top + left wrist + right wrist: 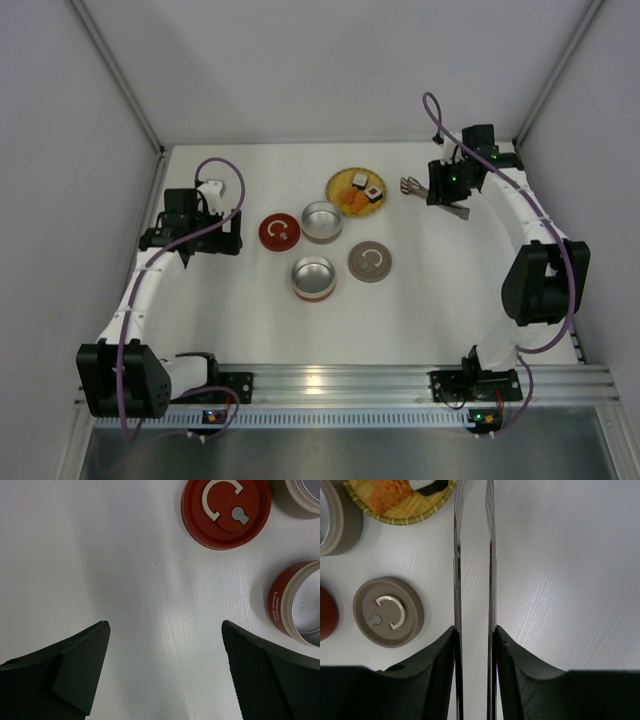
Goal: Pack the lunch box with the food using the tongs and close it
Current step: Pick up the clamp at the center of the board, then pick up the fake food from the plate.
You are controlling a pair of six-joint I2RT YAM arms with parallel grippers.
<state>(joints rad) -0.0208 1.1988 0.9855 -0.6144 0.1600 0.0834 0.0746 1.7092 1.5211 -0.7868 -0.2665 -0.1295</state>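
On surface (pixel 450 300), red-band tin (pixel 313 277) & grey-band tin (pixel 321 221) show bare steel insides; food (pixel 352 200) on woven plate (pixel 333 184). R tool (pixel 474 630) pinches tongs (pixel 458 555); L tool (pixel 164 625) spread.

On the bench (pixel 440 290), the food (pixel 360 192) sits on a plate (pixel 331 186) at the back, with the tongs (pixel 412 186) just to its right. The far tin (pixel 321 221) stands just front-left of the plate, with the left lid (pixel 279 231) beside it. The near tin (pixel 313 277) stands in front of them, with the right lid (pixel 370 261) to its right.

Robot lab cell, plain walls (pixel 300 60) closing in a white table (pixel 420 310), aluminium frame (pixel 115 70) running up corners, rail (pixel 340 380) lying along near edge.
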